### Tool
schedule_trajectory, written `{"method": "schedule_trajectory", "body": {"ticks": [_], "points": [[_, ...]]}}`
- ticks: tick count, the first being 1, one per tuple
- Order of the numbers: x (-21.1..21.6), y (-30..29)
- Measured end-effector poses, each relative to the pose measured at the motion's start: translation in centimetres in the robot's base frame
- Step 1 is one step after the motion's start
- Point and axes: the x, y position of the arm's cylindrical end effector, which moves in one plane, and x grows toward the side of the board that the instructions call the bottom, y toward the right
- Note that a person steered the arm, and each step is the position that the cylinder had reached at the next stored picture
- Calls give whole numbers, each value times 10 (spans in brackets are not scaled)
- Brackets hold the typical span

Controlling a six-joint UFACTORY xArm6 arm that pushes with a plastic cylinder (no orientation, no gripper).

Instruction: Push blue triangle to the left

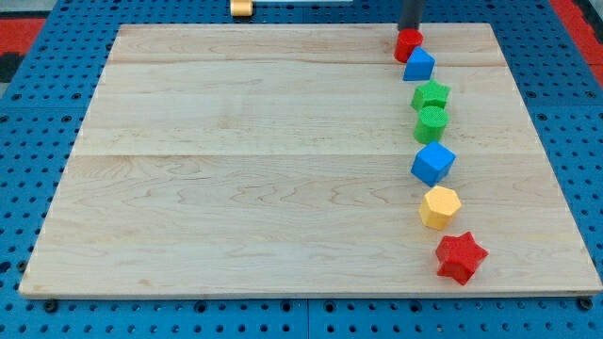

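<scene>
Blue triangle (419, 65) sitting near the top right of the wooden worktop (236, 179), second in a loose column of blocks down the view's right. Just above it and touching or nearly so, a small red block (408, 44), a cylinder. Below it, slightly apart, a green star (431, 94) pressed against a green cylinder (431, 124); then a blue cube (433, 163), a yellow hexagon (439, 207) and a red star (461, 257), each a little apart from the next.

Risks, as a judgement:
- Contact with the red block first. Tool coming down from the view's top, right behind the red block; any push from there likely to drive red into blue, sending the triangle down the view towards the green star rather than leftward.
- Slanted faces on the triangle. Off-centre contact likely to spin it or let it slip past the tool.
- Close neighbours. Little room above or below the triangle; threading in there could nudge the green star or red block.

Tool: a plain dark rod, nothing to open or close, holding nothing. My tip (409, 30) at the upper edge of the red block, apparently touching it or just short; exact contact not discernible. Well clear of the triangle's right side.
</scene>
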Motion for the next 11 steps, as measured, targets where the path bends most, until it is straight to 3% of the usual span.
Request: {"method": "schedule_trajectory", "body": {"ticks": [2,5,8,9,11], "points": [[18,43],[76,60],[80,57],[80,46],[80,-28]]}}
